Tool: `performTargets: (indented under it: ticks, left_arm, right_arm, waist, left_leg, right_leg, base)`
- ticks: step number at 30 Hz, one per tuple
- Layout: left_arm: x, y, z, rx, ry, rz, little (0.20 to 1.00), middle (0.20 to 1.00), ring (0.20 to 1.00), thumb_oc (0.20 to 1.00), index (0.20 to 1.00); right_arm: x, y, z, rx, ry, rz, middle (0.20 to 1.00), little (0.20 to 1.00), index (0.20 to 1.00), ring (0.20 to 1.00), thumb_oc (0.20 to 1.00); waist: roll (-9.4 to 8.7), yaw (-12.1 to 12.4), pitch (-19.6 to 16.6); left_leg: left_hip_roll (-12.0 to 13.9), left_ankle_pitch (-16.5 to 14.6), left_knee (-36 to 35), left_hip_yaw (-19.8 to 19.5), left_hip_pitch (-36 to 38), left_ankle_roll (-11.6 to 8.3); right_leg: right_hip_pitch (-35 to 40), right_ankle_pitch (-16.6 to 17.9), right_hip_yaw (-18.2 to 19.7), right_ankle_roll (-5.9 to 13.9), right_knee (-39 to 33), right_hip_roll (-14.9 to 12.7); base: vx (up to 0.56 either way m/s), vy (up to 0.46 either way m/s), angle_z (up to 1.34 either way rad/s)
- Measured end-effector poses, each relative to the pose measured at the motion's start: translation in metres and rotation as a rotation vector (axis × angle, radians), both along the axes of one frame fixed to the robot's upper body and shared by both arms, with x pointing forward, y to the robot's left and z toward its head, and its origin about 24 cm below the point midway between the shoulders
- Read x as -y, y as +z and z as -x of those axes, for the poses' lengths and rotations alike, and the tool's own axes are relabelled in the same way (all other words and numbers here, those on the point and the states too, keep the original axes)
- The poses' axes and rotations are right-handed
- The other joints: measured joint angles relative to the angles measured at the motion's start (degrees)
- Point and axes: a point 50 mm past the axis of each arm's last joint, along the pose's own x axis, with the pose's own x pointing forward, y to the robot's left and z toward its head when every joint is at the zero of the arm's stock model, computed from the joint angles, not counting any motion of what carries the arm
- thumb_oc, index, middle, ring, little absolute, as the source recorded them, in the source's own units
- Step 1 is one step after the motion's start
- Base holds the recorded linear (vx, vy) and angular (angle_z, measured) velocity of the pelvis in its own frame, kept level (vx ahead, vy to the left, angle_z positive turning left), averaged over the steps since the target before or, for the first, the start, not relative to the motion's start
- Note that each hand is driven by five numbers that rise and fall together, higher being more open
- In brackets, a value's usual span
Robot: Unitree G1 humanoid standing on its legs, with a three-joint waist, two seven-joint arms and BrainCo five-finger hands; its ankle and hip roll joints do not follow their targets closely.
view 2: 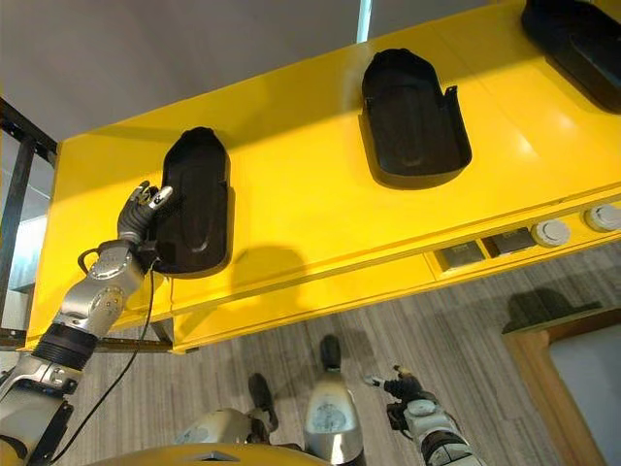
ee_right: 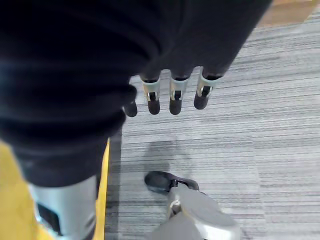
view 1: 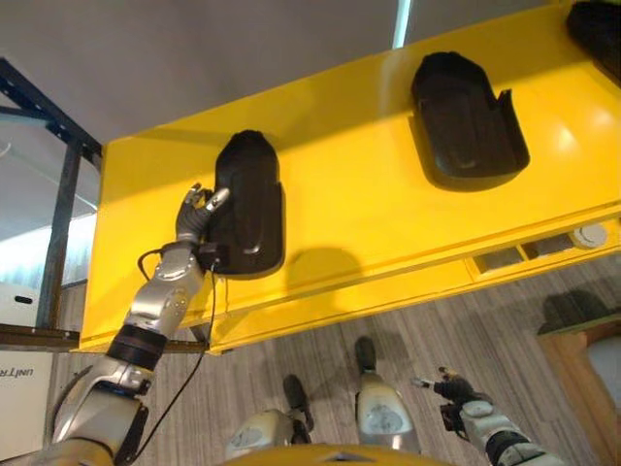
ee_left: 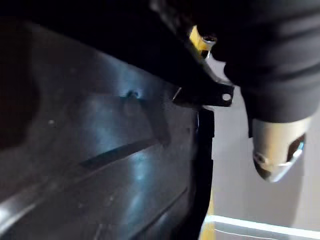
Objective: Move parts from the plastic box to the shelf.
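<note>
The left hand (view 1: 197, 212) is raised to the yellow shelf (view 1: 369, 204) and rests against the left edge of a black part (view 1: 249, 204) lying near the shelf's left end. Its fingers lie beside and partly behind the part, but they are spread open and have let go; the left wrist view sits close against the part's dark curved shell (ee_left: 100, 150). Two more parts lie on the shelf: one mid-shelf (view 1: 466, 121), well apart from the first, and another at the far right corner (view 1: 597, 34). The right hand (view 1: 451, 390) hangs low over the grey floor (view 1: 291, 354), fingers relaxed and holding nothing. Three parts seem placed, the third probably just set down. The plastic box is out of sight, so how many parts remain cannot be judged.
</note>
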Motion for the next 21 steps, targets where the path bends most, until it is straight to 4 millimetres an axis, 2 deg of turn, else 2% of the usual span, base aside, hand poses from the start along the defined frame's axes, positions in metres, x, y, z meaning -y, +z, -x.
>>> performTargets:
  ticks: [2,3,5,7,8,10,11,12,13,14,15,16,18,19,21]
  left_arm:
    - [0.007,0.000,0.005,-0.006,-0.023,0.064,1.000,1.000,1.000,1.000,1.000]
    - [0.015,-0.005,0.009,-0.020,-0.028,0.132,1.000,1.000,1.000,1.000,1.000]
    - [0.023,-0.017,0.017,-0.067,-0.037,0.227,1.000,1.000,1.000,1.000,1.000]
    - [0.024,-0.024,0.026,-0.088,-0.001,0.221,1.000,1.000,1.000,1.000,1.000]
    - [0.021,-0.031,0.030,-0.112,0.032,0.199,1.000,1.000,1.000,1.000,1.000]
    - [0.012,-0.030,0.030,-0.094,0.076,0.106,1.000,1.000,1.000,1.000,1.000]
    - [-0.009,-0.021,0.029,-0.038,0.144,-0.041,1.000,1.000,1.000,1.000,1.000]
    - [-0.026,-0.009,0.028,0.036,0.214,-0.111,1.000,1.000,1.000,1.000,1.000]
    - [-0.047,0.024,0.030,0.191,0.232,-0.219,0.329,0.329,0.329,0.329,0.329]
    - [-0.047,0.050,0.036,0.337,0.182,-0.272,0.200,0.200,0.200,0.200,0.200]
    - [-0.038,0.064,0.043,0.443,0.096,-0.278,0.200,0.200,0.200,0.200,0.200]
    - [-0.031,0.064,0.048,0.471,0.027,-0.271,0.200,0.200,0.200,0.200,0.200]
    - [-0.008,0.044,0.068,0.454,-0.177,-0.218,0.200,0.200,0.200,0.200,0.200]
    - [0.006,0.027,0.077,0.410,-0.278,-0.181,0.200,0.200,0.200,0.200,0.200]
    - [0.033,-0.010,0.096,0.285,-0.495,-0.064,0.200,0.200,0.200,0.200,0.200]
  right_arm:
    - [-0.005,-0.004,0.004,-0.022,-0.001,-0.019,1.000,1.000,1.000,1.000,1.000]
    - [-0.010,-0.009,0.011,-0.050,-0.008,-0.036,1.000,1.000,1.000,1.000,1.000]
    - [-0.022,-0.014,0.012,-0.063,-0.001,-0.079,1.000,1.000,1.000,1.000,1.000]
    - [-0.037,-0.019,0.013,-0.080,-0.010,-0.144,1.000,1.000,1.000,1.000,1.000]
    - [-0.043,-0.025,0.022,-0.108,-0.022,-0.165,1.000,1.000,1.000,1.000,1.000]
    - [-0.045,-0.026,0.023,-0.115,-0.021,-0.170,1.000,1.000,1.000,1.000,1.000]
    - [-0.047,-0.029,0.028,-0.133,-0.028,-0.175,1.000,1.000,1.000,1.000,1.000]
    - [-0.046,-0.030,0.032,-0.141,-0.032,-0.175,1.000,1.000,1.000,1.000,1.000]
    - [-0.042,-0.032,0.042,-0.170,-0.061,-0.173,1.000,1.000,1.000,1.000,1.000]
    - [-0.040,-0.035,0.053,-0.195,-0.080,-0.172,1.000,1.000,1.000,1.000,1.000]
    - [-0.039,-0.037,0.064,-0.228,-0.098,-0.174,1.000,1.000,1.000,1.000,1.000]
    - [-0.039,-0.038,0.067,-0.235,-0.101,-0.175,1.000,1.000,1.000,1.000,1.000]
    - [-0.040,-0.038,0.066,-0.230,-0.118,-0.184,1.000,1.000,1.000,1.000,1.000]
    - [-0.040,-0.038,0.067,-0.231,-0.118,-0.184,1.000,1.000,1.000,1.000,1.000]
    - [-0.040,-0.037,0.059,-0.215,-0.115,-0.186,1.000,1.000,1.000,1.000,1.000]
  waist:
    - [-0.69,0.3,-0.2]
    - [-0.76,0.7,-0.2]
    - [-1.27,1.5,-1.9]
    - [-3.08,2.9,-4.2]
    - [-4.26,3.6,-6.5]
    - [-4.91,4.8,-7.6]
    - [-5.78,4.5,-8.6]
    - [-6.18,4.7,-9.5]
    - [-6.35,5.8,-10.0]
    - [-6.40,6.5,-10.7]
    - [-6.11,7.5,-12.0]
    - [-5.92,7.9,-12.6]
    - [-6.02,8.1,-12.9]
    - [-5.83,8.6,-13.1]
    - [-6.81,10.2,-12.7]
  left_leg:
    - [0.0,0.1,0.0,-0.7,0.4,0.09]
    - [0.1,0.0,0.1,-0.9,1.4,0.05]
    - [0.3,-0.2,0.0,-1.3,2.2,-0.07]
    - [0.6,-0.2,0.3,-1.5,3.1,-0.12]
    - [0.8,-0.3,0.3,-1.7,3.3,-0.29]
    - [0.9,-0.5,0.0,-1.8,3.4,-0.25]
    - [0.9,-0.4,0.0,-2.0,3.4,-0.26]
    - [1.0,-0.6,0.0,-2.5,3.0,0.03]
    - [1.1,-0.5,0.0,-2.5,3.3,0.09]
    - [1.1,-0.5,0.0,-2.9,3.3,0.05]
    - [1.0,-0.5,0.0,-3.1,3.3,0.07]
    - [1.0,-0.5,0.0,-3.4,3.3,0.10]
    - [0.7,-0.6,0.0,-4.3,3.6,0.05]
    - [0.7,-0.7,0.0,-4.3,3.5,-0.19]
    - [0.7,-0.6,0.0,-4.4,2.6,-0.15]
  right_leg:
    - [0.6,-0.1,-0.3,0.11,0.0,0.0]
    - [1.8,-0.2,-0.6,0.29,0.0,0.1]
    - [2.9,-0.7,-1.4,0.36,0.0,0.1]
    - [3.9,-0.9,-1.7,0.10,0.0,0.4]
    - [4.4,-1.2,-1.9,0.03,0.0,0.5]
    - [4.5,-1.3,-2.3,-0.13,0.0,0.4]
    - [4.6,-1.3,-2.8,-0.18,0.0,0.4]
    - [4.8,-1.4,-2.9,-0.35,0.0,0.4]
    - [5.2,-1.4,-3.0,-0.38,0.0,0.4]
    - [5.3,-1.3,-3.3,-0.27,0.0,0.4]
    - [5.5,-1.3,-3.4,-0.22,0.0,0.4]
    - [5.6,-1.4,-3.6,-0.14,0.0,0.3]
    - [6.2,-1.5,-4.5,0.00,0.0,0.1]
    - [6.2,-1.6,-4.5,-0.11,0.0,0.0]
    - [5.4,-1.8,-4.6,-0.27,0.0,0.0]
  base:
    - [0.02,-0.064,0.12]
    - [0.01,-0.078,0.11]
    - [0.00,-0.095,0.15]
    - [0.00,-0.076,0.09]
    - [-0.02,-0.084,0.06]
    - [-0.03,-0.070,0.07]
    - [-0.03,-0.036,0.14]
    - [-0.07,-0.044,0.12]
    - [-0.08,-0.038,0.15]
    - [-0.07,-0.027,0.11]
    - [-0.06,-0.023,0.14]
    - [-0.06,-0.017,0.14]
    - [-0.05,-0.004,0.17]
    - [-0.06,0.003,0.10]
    - [-0.09,0.011,0.05]
